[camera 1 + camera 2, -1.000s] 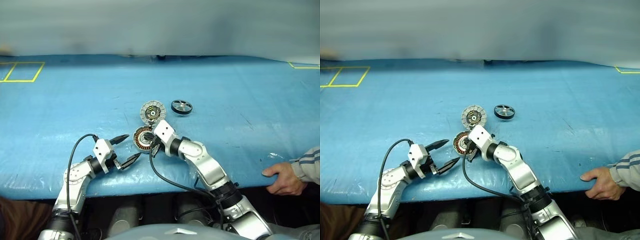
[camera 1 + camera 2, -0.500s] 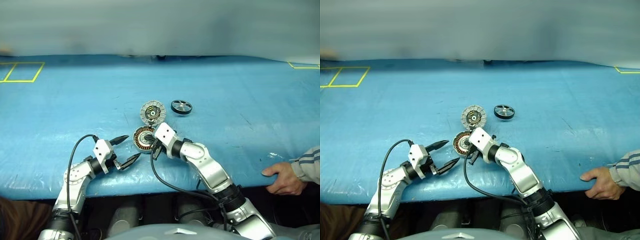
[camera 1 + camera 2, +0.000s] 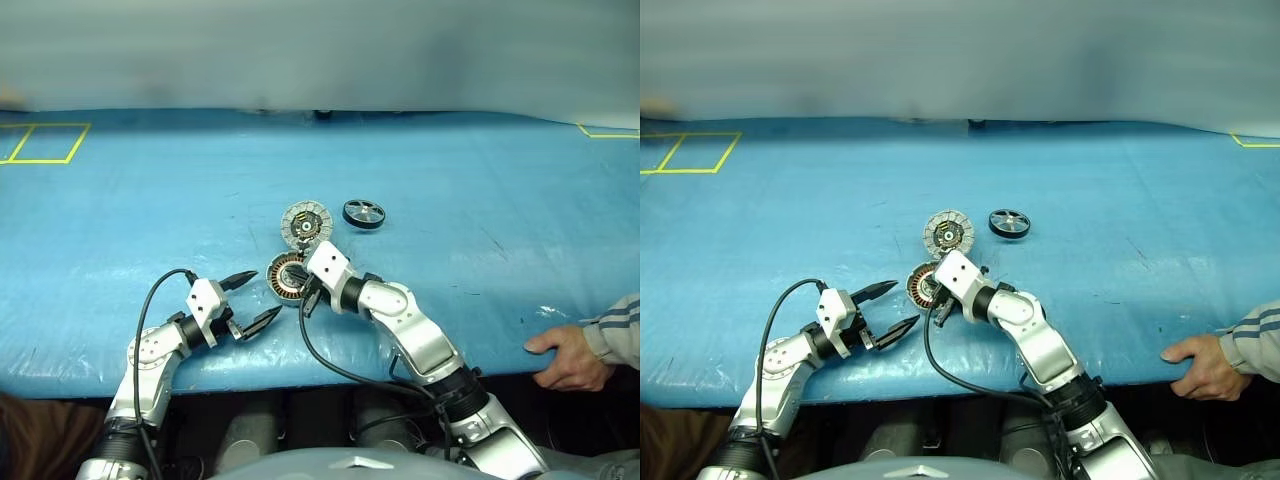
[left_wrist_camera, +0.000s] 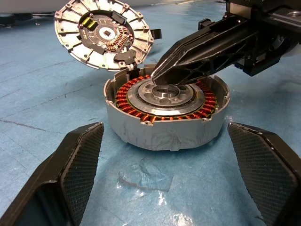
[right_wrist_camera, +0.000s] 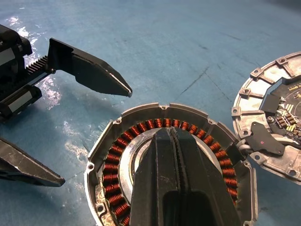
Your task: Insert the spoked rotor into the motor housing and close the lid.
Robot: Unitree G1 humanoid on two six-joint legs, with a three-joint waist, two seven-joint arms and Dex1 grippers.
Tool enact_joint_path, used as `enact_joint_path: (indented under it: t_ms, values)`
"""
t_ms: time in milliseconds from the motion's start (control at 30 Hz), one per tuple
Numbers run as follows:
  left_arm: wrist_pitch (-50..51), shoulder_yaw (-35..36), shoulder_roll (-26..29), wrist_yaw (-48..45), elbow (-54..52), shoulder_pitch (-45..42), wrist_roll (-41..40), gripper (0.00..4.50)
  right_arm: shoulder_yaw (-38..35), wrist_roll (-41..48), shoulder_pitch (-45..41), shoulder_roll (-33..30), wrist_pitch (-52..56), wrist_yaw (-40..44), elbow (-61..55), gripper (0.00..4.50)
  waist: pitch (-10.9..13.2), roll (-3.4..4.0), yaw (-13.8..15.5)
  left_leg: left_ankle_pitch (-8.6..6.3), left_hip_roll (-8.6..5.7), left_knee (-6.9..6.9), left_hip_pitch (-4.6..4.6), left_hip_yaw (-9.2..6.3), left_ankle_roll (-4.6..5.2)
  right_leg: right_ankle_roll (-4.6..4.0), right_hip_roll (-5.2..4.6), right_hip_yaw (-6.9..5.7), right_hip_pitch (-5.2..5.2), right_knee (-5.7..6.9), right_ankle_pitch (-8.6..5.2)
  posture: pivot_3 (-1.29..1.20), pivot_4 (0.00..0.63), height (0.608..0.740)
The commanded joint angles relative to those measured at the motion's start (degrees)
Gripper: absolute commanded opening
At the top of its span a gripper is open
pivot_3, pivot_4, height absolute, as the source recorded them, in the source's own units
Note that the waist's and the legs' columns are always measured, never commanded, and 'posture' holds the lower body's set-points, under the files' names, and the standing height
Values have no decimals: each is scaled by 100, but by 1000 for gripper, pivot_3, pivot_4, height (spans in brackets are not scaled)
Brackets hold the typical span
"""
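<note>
1. My right pincer (image 4: 157,81) has its two black fingers pressed together and holds nothing; the joined tips rest on, or just over, the silver centre hub of the round grey motor housing ringed with copper-brown windings (image 4: 165,109). I read that as steadying or nudging the cup, not picking anything up
2. My left pincer (image 3: 252,297) stands wide, empty, level on the blue sheet (image 3: 150,200), with the housing just ahead between its spread fingers, placed as if to brace the cup
3. The round silver lid with fine radial segments and a dark circuit centre (image 4: 104,33) is hinged back beyond the housing from both pincers, so the cup is open
4. The small black-rimmed spoked rotor (image 3: 363,213) lies well beyond my right pincer, untouched; fetching it is my next job, I judge
</note>
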Motion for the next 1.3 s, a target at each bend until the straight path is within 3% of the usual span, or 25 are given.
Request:
enact_joint_path:
  t_ms: [33,500,833,1300]
  values:
    - [-117,2,-19,2,-38,-6,-11,4500,39,-32,-89,10,-62,44,-16,12,0,0,0,0,0,0,0,0,0,-1,0,0,0,0,1,0,150,740]
    - [-127,5,-21,26,-53,32,0,4500,256,-398,12,-174,125,15,333,12,-1,-1,3,0,-1,1,7,-1,0,-11,0,-3,8,0,6,0,150,740]
    - [-112,7,-14,0,-59,23,-18,4500,-157,156,181,-15,145,112,-305,12,-1,-1,3,-1,0,0,2,-2,-1,0,-2,-2,4,-2,-2,0,150,740]
    - [84,89,54,-213,-268,76,-344,4500,-755,188,131,-472,323,-116,-647,12,1,-1,7,-2,0,0,-4,-3,-2,-6,-2,-7,-1,-2,1,0,150,740]
